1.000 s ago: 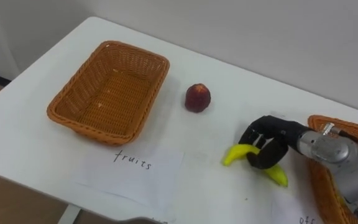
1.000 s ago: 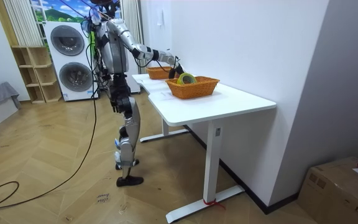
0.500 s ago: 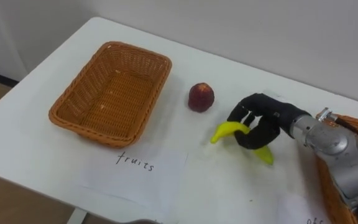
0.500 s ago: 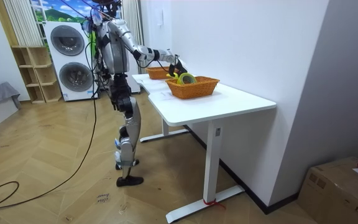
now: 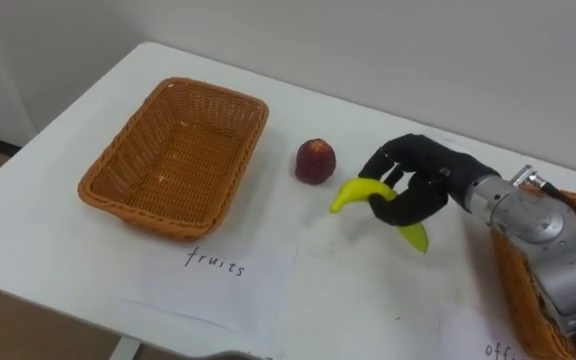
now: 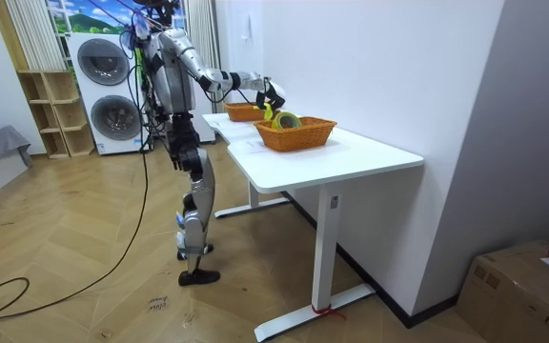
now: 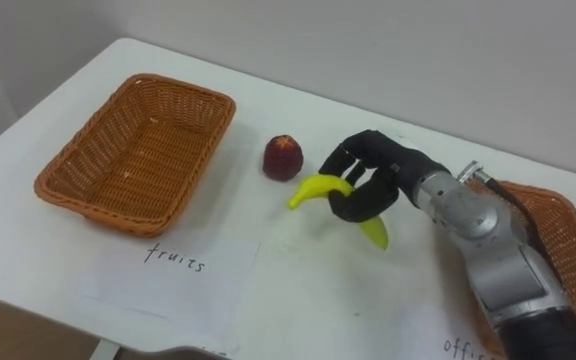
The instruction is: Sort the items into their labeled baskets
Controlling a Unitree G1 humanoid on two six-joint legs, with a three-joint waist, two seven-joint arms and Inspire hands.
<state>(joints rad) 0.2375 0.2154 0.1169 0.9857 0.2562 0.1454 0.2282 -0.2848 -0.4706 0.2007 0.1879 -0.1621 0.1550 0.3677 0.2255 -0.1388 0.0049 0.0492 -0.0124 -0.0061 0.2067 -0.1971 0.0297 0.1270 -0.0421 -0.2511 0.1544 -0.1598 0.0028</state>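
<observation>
Shows right hand (image 5: 423,185) clasped round banana (image 5: 353,191) over table (image 5: 368,290). Shows apple (image 5: 315,161) just left, fruit basket (image 5: 168,160) farther left

head eyes look down, close, on the table (image 5: 368,300); room view sees it afar.

Yellow banana (image 5: 353,193) in a black hand (image 5: 430,176), dark red apple (image 5: 315,160) at centre, orange-brown woven basket (image 5: 176,155) upper left, white table (image 5: 58,215).
</observation>
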